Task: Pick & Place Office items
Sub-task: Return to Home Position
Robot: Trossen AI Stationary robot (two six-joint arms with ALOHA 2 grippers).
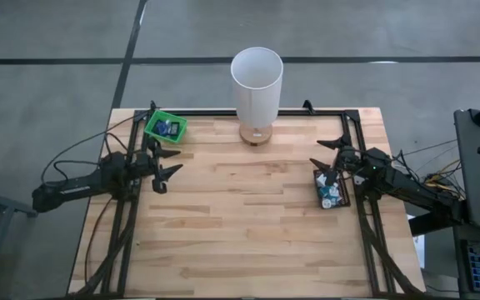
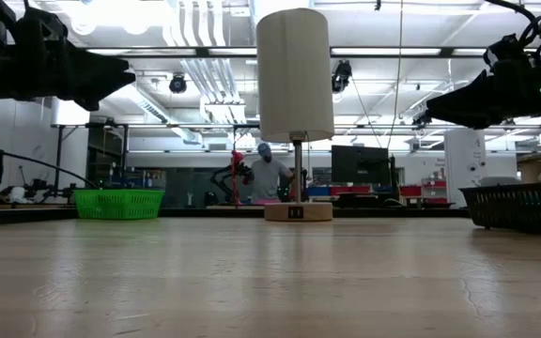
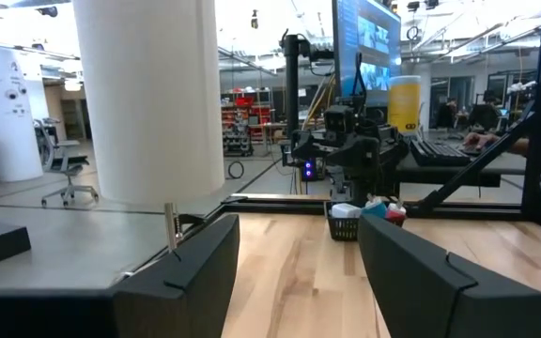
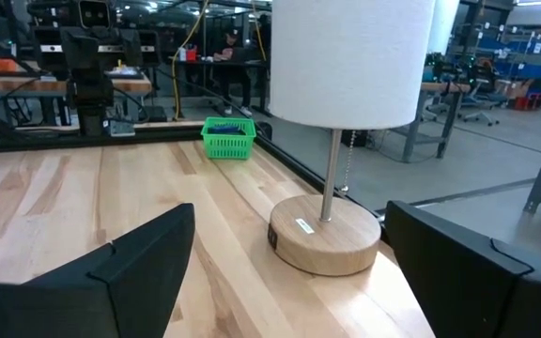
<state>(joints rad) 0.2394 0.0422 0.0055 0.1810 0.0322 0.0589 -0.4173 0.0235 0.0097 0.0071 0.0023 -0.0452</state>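
Wooden table [image 1: 248, 217] is carrying a lamp [image 1: 257, 79] at the back. Blue items [image 1: 168, 129] are lying in the green bin [image 1: 152, 125]; other items [image 1: 332, 197] are lying in the black tray [image 1: 317, 180]. Left gripper [image 1: 174, 163], near the bin, and right gripper [image 1: 318, 153], by the tray, are hanging empty, the left part open, the right wide open.

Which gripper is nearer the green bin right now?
Left. The left gripper hangs close beside the green bin near the table's far left corner, jaws part open. The right gripper is across the table, by the black bin.
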